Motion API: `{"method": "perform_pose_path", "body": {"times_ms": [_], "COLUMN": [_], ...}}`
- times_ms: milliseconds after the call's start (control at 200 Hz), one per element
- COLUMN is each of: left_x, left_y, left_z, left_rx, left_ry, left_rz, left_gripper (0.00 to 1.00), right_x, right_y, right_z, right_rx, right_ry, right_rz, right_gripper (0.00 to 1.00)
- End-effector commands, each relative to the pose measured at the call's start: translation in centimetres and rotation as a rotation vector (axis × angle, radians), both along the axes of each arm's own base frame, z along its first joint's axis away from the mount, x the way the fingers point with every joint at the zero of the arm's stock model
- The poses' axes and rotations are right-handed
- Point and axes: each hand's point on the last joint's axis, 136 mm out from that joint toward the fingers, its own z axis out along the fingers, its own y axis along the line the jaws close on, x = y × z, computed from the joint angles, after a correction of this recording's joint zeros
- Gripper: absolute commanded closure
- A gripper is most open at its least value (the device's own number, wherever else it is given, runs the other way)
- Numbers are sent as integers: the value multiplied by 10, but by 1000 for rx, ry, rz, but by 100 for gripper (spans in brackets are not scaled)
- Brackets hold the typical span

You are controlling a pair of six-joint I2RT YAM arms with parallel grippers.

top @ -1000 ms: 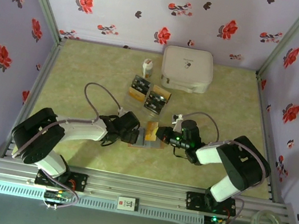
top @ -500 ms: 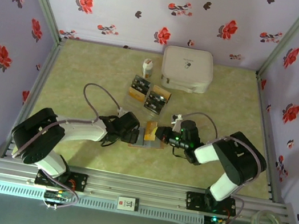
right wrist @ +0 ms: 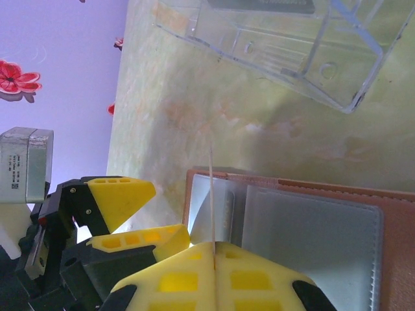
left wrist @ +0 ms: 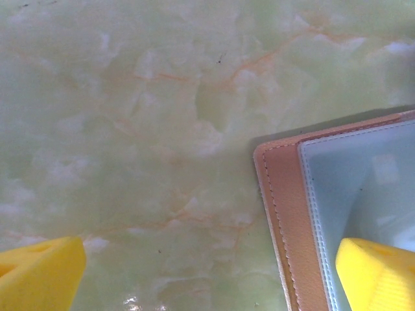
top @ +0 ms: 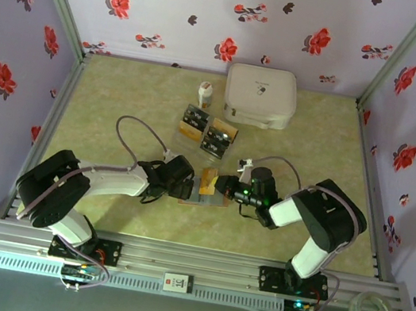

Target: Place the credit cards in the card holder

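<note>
Flowered walls are seen on three sides, and a green marbled table [top: 120,108] is spread between them. At the far side a big white case [top: 259,96] is parked, well apart from the action.

Near the middle, the card holder [top: 203,190] is laid open between the two arms, its reddish-brown border and grey inside turned up.

Just beyond it, toward the far side, a clear tray [top: 205,132] is stood, and the credit cards [top: 213,137], black ones and gold-orange ones, are stacked in it.

The left gripper [top: 189,187] is brought in low from the left with its jaws spread wide and nothing held. From its own wrist, one yellow finger [left wrist: 379,272] is seen over the holder's grey pocket and the other off on bare table. Whether the holder is being pressed down cannot be told.

From the right, the right gripper [right wrist: 214,246] is clamped tight on one card [right wrist: 211,194], which is held tilted and mostly face-up, right above the middle of the holder.

A small white bottle [top: 204,93] is left standing far back, beside the case.

By the look of it, the job is at an early stage. One card is poised for insertion but not yet slid into a pocket, no card is made out inside the holder, and several in the tray are yet to be moved.
</note>
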Motion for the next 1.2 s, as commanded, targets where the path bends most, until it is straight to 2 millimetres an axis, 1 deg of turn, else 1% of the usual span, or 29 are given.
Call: {"method": "perform_pose_path", "body": {"times_ms": [0,265,650,960,1190], "left_x": [-4,-4,-4,-5,-5], "left_y": [9,8,8,9,9], "left_z": [-4,-4,-3,-3,-3], "left_rx": [15,12,10,11,10], "left_ry": [15,15,12,13,12], "left_rz": [14,14,16,14,16], "left_gripper": [0,0,0,0,0], "right_x": [-2,-5,-8,-1,-1], "right_y": [0,-1,-5,-11,-12], "right_z": [-1,-7,-11,-6,-5], "right_rx": [23,33,30,30,19], "right_ry": [9,27,31,17,18], "right_rz": [6,5,-5,-31,-25], "right_gripper": [100,100,100,100,100]}}
